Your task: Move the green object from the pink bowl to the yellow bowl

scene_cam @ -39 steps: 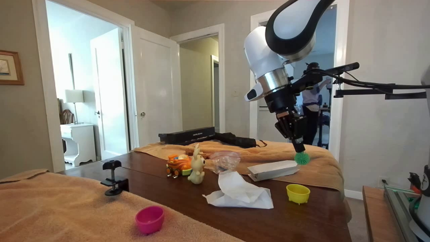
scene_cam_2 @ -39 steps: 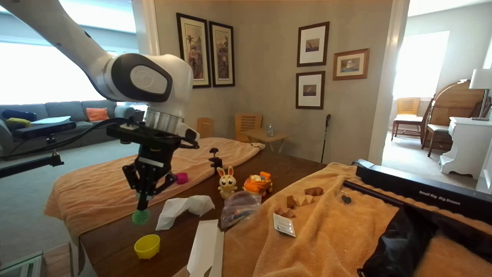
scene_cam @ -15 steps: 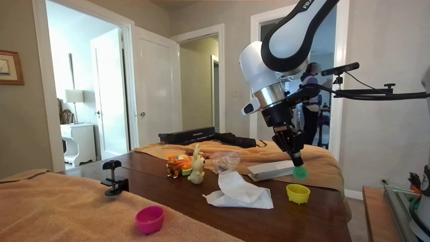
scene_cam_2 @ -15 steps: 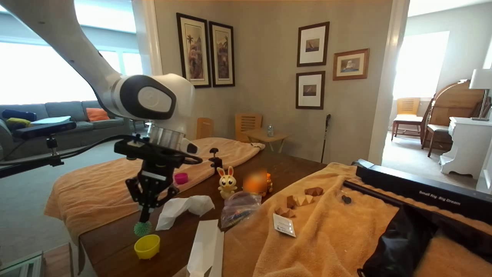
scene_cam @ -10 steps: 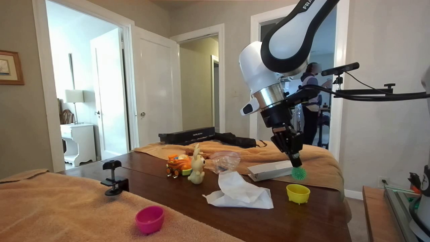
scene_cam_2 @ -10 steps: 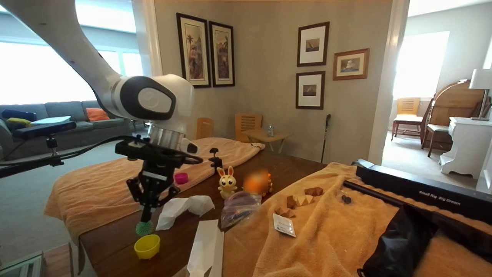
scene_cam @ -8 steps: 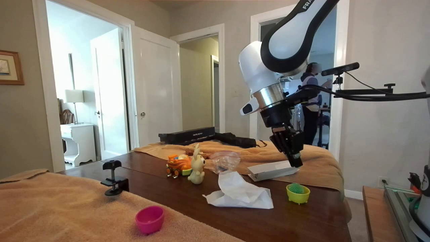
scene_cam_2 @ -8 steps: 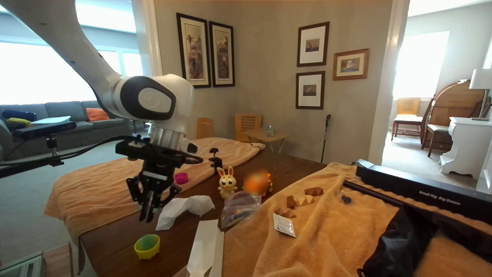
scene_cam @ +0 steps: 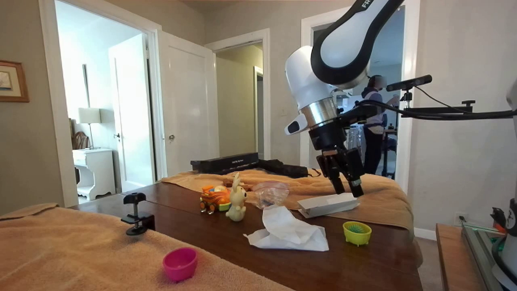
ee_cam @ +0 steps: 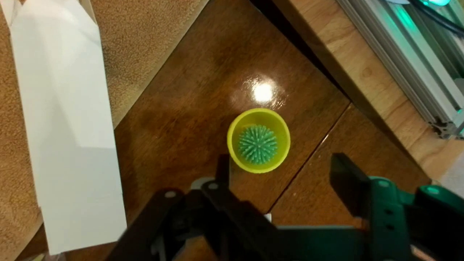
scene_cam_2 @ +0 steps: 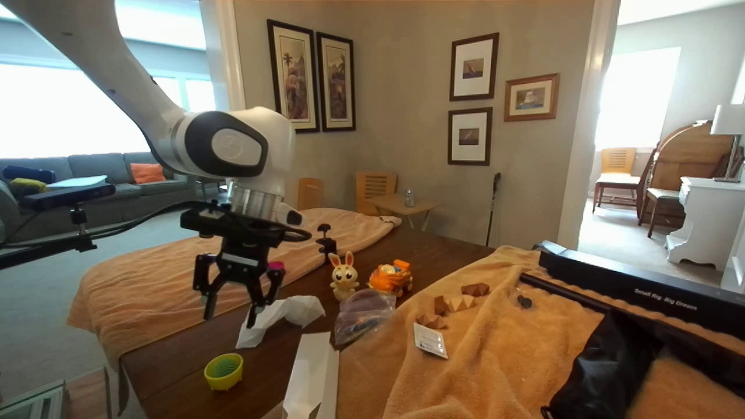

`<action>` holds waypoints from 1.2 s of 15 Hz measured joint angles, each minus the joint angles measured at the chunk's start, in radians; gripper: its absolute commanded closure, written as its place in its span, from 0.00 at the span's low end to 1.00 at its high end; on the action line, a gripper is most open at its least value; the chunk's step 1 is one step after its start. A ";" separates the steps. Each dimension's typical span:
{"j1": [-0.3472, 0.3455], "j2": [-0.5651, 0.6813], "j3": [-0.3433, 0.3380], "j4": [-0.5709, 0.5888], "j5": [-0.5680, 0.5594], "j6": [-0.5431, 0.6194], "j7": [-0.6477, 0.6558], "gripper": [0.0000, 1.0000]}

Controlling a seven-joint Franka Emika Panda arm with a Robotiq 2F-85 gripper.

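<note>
The green object (ee_cam: 257,144), a spiky ball, rests inside the yellow bowl (ee_cam: 285,142) on the brown table. In both exterior views the ball (scene_cam: 356,228) shows within the yellow bowl (scene_cam_2: 223,384). My gripper (scene_cam_2: 230,321) hangs above that bowl, fingers spread apart, nothing between them. In the wrist view the gripper (ee_cam: 280,158) also stands open, its fingers (ee_cam: 344,181) dark and blurred. The pink bowl (scene_cam: 177,267) sits on the near orange towel with nothing seen in it; in an exterior view the pink bowl (scene_cam_2: 276,265) is partly covered by the gripper.
Crumpled white paper (scene_cam: 291,232) and a white box (scene_cam: 328,205) lie near the yellow bowl. Farther off are a rabbit figure (scene_cam: 236,204), an orange toy car (scene_cam: 214,198), a plastic bag (scene_cam: 271,194) and a black clamp (scene_cam: 136,214).
The green ball came down over the yellow bowl in my gripper, was let go and dropped in. The jaws have since spread wide and the gripper has risen slightly.
</note>
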 measured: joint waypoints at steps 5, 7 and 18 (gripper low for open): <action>0.011 -0.001 0.015 0.104 0.067 0.109 0.079 0.00; 0.011 0.002 0.015 0.173 0.088 0.134 0.135 0.00; 0.003 0.010 0.038 0.301 0.082 0.297 0.633 0.00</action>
